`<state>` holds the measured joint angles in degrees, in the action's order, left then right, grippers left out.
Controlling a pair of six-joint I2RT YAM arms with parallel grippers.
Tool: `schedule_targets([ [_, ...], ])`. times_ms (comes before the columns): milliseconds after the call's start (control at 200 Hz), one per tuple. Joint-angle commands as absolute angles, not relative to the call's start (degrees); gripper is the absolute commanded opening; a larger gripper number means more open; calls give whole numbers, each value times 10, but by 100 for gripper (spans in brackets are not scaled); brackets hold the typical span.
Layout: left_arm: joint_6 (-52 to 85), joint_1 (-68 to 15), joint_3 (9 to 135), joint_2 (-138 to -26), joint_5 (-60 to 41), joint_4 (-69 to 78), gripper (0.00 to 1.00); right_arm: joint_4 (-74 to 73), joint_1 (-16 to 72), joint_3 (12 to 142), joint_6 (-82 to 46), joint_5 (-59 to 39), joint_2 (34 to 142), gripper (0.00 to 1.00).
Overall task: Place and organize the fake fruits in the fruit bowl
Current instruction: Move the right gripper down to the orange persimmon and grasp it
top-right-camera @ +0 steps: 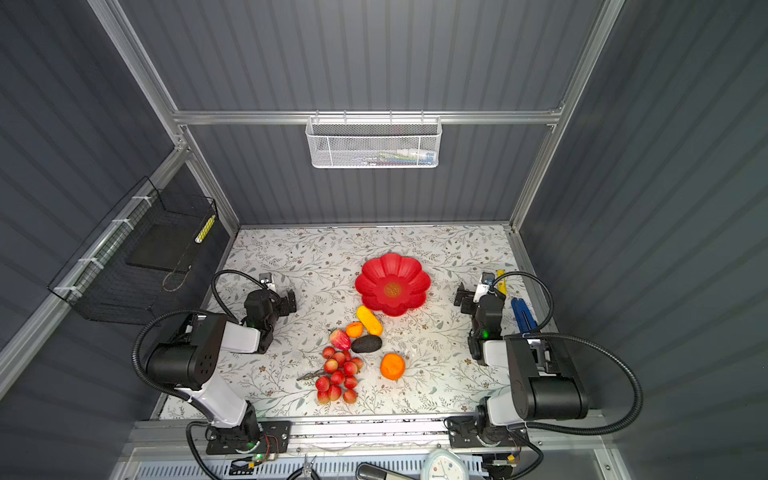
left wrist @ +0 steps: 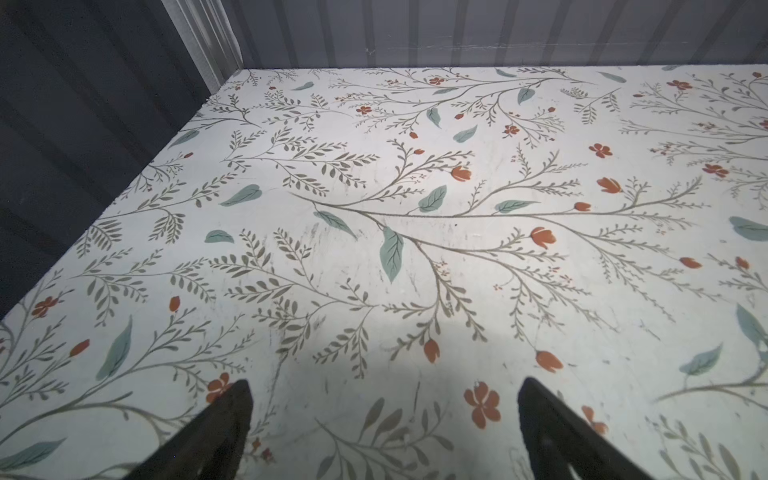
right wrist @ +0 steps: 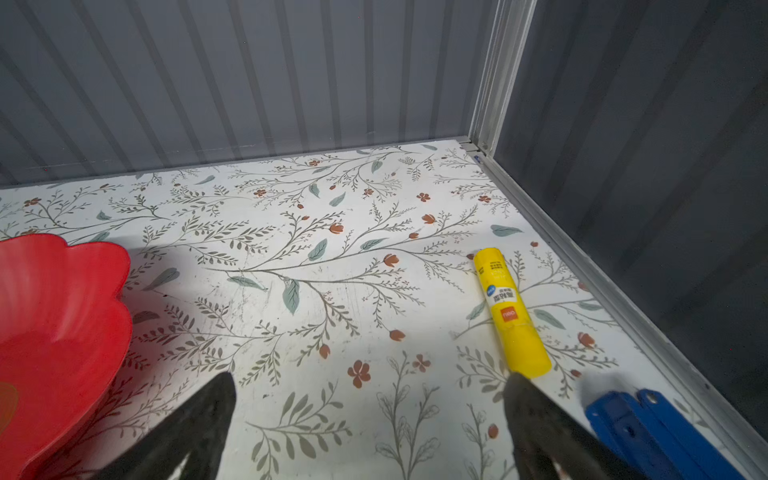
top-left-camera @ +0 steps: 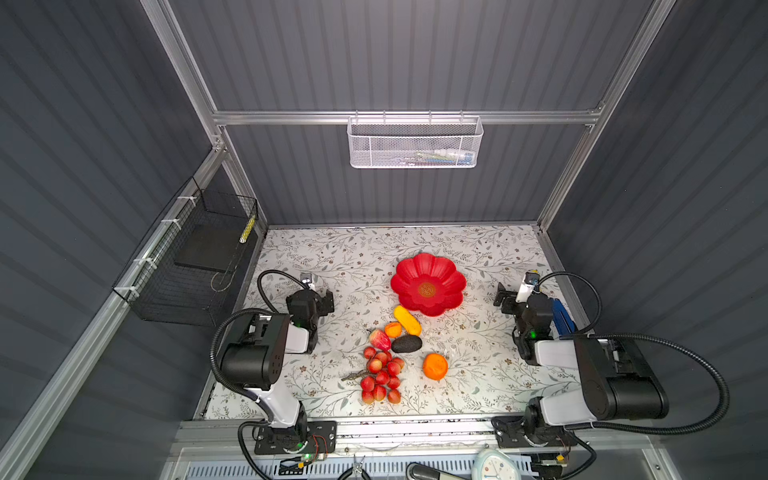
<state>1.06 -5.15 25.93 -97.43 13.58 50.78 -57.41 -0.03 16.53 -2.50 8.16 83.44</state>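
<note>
A yellow plastic glue stick [right wrist: 509,311] and a blue-handled tool [right wrist: 648,430] lie beside the right gripper [right wrist: 370,378], whose jaws, like those of the left gripper [left wrist: 384,384], gape empty. Six plastic fruits lie just outside the glossy red flower-shaped bowl [top-left-camera: 409,274]: yellow-orange oblong fruit [top-left-camera: 407,321], small orange [top-left-camera: 392,330], red-pink strawberry [top-left-camera: 380,339], dark bumpy avocado [top-left-camera: 406,343], big orange [top-left-camera: 435,366], red berry bunch [top-left-camera: 381,376]. A white mesh basket [top-left-camera: 415,143] holds indistinct small items.

We find a floral table [top-left-camera: 332,257], bearing a red flower bowl [top-left-camera: 446,286], oblong yellow fruit [top-left-camera: 407,321], small orange [top-left-camera: 392,330], strawberry [top-left-camera: 380,340], avocado [top-left-camera: 406,344], big orange [top-left-camera: 435,366], berry bunch [top-left-camera: 382,376], glue stick [right wrist: 509,311] and blue tool [top-left-camera: 561,318] near the right edge.
</note>
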Motion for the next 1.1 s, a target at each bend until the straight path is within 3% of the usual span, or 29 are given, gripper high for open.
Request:
schedule_targets([
  [0,0,-46,270,-983,146,526,100,-591,-4,172,-20,89,838,99],
  [850,-1,-46,272,-984,146,522,100,-581,-9,177,-26,80,838,99],
  [941,-1,-46,270,-983,145,524,100,-587,-10,172,-37,114,830,99],
  [1036,-2,-47,270,-961,152,517,100,-500,-3,195,-40,145,777,99],
  [1096,9,-47,307,-910,162,397,100,-378,15,242,-30,170,722,99],
])
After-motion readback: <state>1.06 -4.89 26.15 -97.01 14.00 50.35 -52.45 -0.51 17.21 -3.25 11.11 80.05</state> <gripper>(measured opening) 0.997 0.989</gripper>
